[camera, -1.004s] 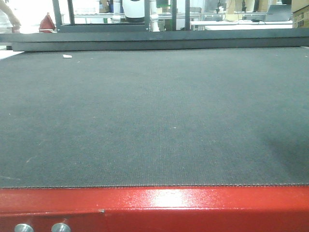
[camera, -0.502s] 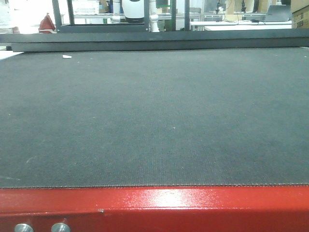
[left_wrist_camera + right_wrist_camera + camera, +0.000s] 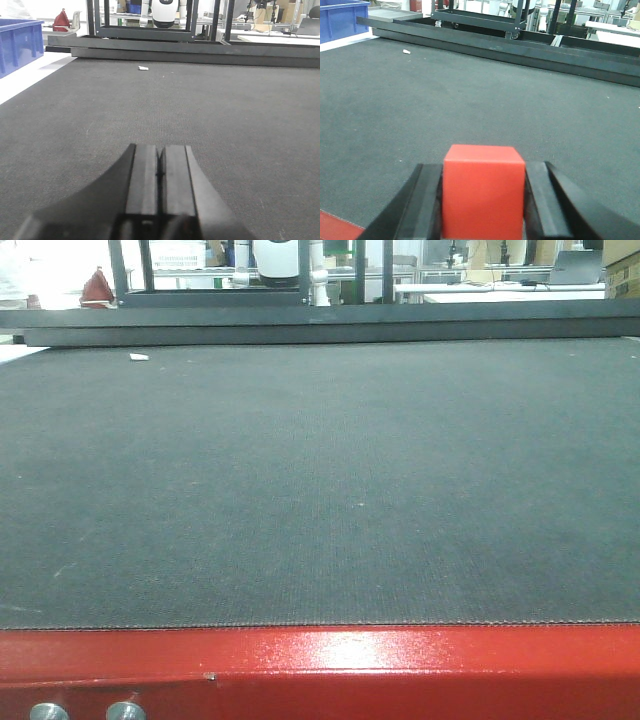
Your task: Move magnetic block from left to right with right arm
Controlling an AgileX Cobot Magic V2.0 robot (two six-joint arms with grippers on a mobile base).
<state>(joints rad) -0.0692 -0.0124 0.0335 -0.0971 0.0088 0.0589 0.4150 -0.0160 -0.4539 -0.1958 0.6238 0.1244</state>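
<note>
Red and matte, the magnetic block [image 3: 483, 192] is sitting clamped between my right jaws, which are pressing its two side faces so it should not slip over the dark felt surface [image 3: 470, 85]; my left jaws are resting pressed together, empty, uninvolved.

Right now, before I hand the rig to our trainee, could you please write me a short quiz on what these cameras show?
1. True or false: the left claw is shut with nothing between its fingers.
2. Where is the magnetic block?
A. in the left claw
B. between the fingers of the right claw
C. in no view at all
3. Fill in: in the left wrist view, the bin at the left edge is coloured ___.

Key: 1 true; 2 B; 3 blue.
</note>
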